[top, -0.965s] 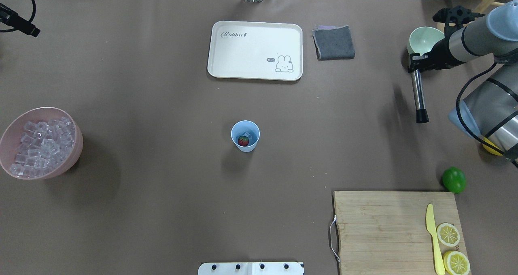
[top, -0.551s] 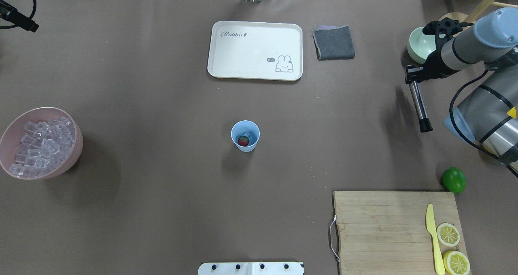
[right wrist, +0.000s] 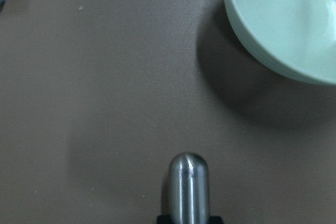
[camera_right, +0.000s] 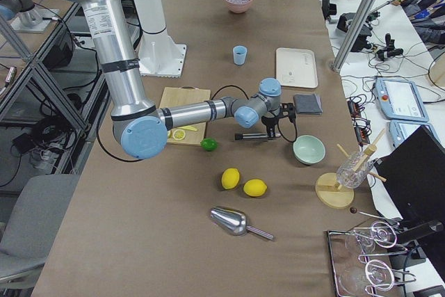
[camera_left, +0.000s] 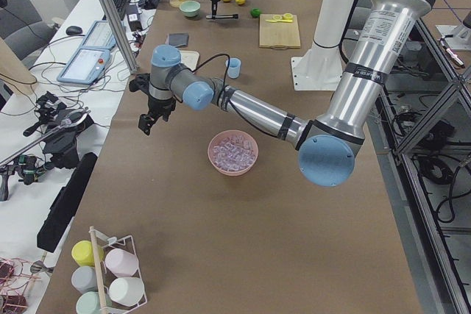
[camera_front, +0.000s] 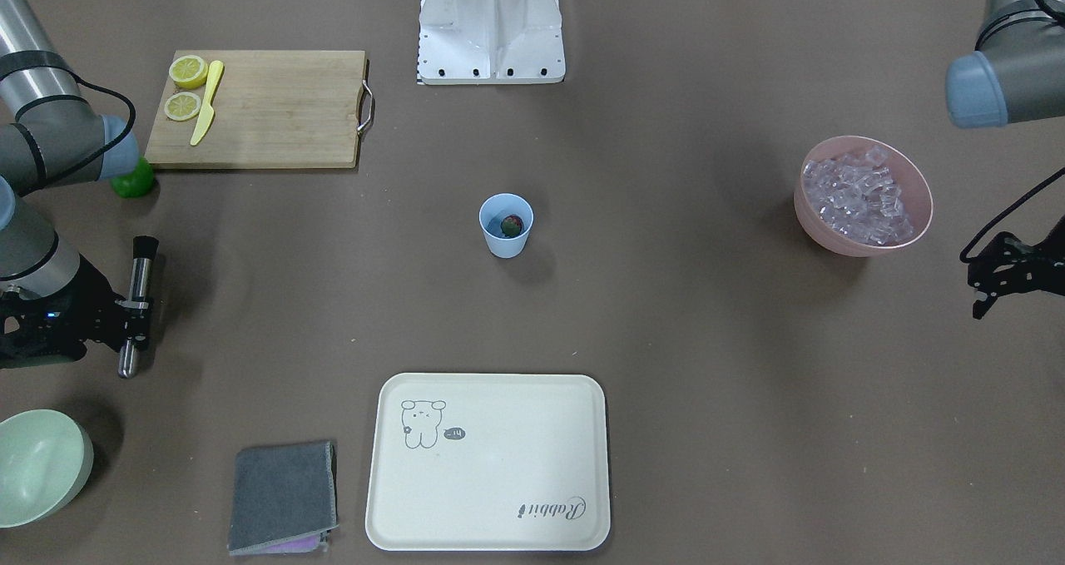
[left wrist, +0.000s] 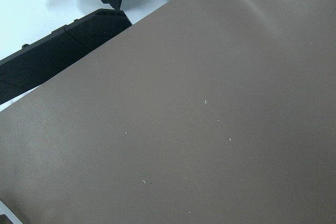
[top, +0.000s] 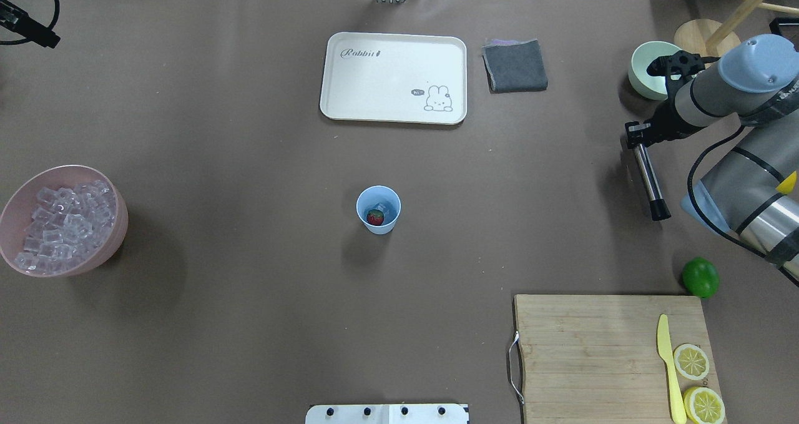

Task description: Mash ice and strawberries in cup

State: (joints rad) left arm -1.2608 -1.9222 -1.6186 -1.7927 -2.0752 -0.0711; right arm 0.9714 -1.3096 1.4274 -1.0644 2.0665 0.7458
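Front-facing view: the cup (camera_front: 506, 225) stands upright mid-table, with the strawberry (camera_front: 514, 225) inside. The right gripper (camera_front: 134, 306), near the table's right end, is clamped across a steel muddler (camera_front: 141, 272) held roughly level. The left gripper (camera_front: 988, 292) hangs near the left end, past the pink bowl (camera_front: 849, 245) toward the far edge; it is wide open.

Overhead view: ice (top: 386, 207) lies beside the strawberry in the cup.

Right wrist view: the muddler's rounded end is over bare table, with the green bowl (right wrist: 283, 24) near
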